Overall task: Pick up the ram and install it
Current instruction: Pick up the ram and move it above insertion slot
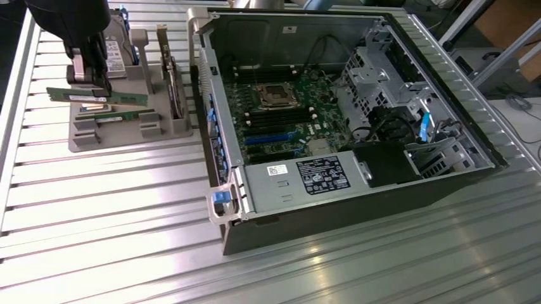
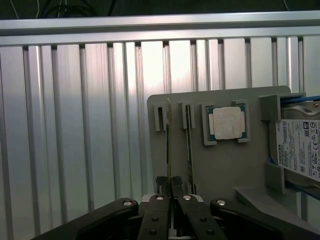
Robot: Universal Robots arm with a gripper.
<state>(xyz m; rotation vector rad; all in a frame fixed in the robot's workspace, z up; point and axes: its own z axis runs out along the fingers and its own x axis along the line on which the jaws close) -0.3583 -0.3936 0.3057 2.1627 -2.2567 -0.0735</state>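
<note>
1. 2 long, thin green circuit-board sticks are at the grey plastic holder (image 1: 127,136). The 1 I take as the ram (image 1: 72,95) is pinched in the arm's black fingers (image 1: 89,82).
2. On my wrist view the fingers (image 2: 161,200) are drawn narrow, clamped on the ram (image 2: 168,145), which I see edge-on as a thin line running away from them.
3. In the exterior view the ram lies level and lengthwise, over the holder's end on the exterior view's left and reaching past that edge. I cannot tell whether its lower edge touches the holder.
4. The other green stick (image 1: 118,116) sits in a slot of the holder just beside the ram; it also shows edge-on (image 2: 189,150) on the wrist view.
5. A square silver processor chip (image 2: 227,122) rests in a pocket of the holder (image 2: 225,175), next to the sticks, and a labelled hard drive (image 2: 300,150) stands past it.
6. An upright green expansion card (image 1: 173,82) stands at the holder's side nearest the open black computer case (image 1: 279,231).
7. The case lies on the ribbed aluminium worktop (image 1: 101,209) with its green motherboard (image 1: 287,120) exposed, well apart from the ram.
</note>
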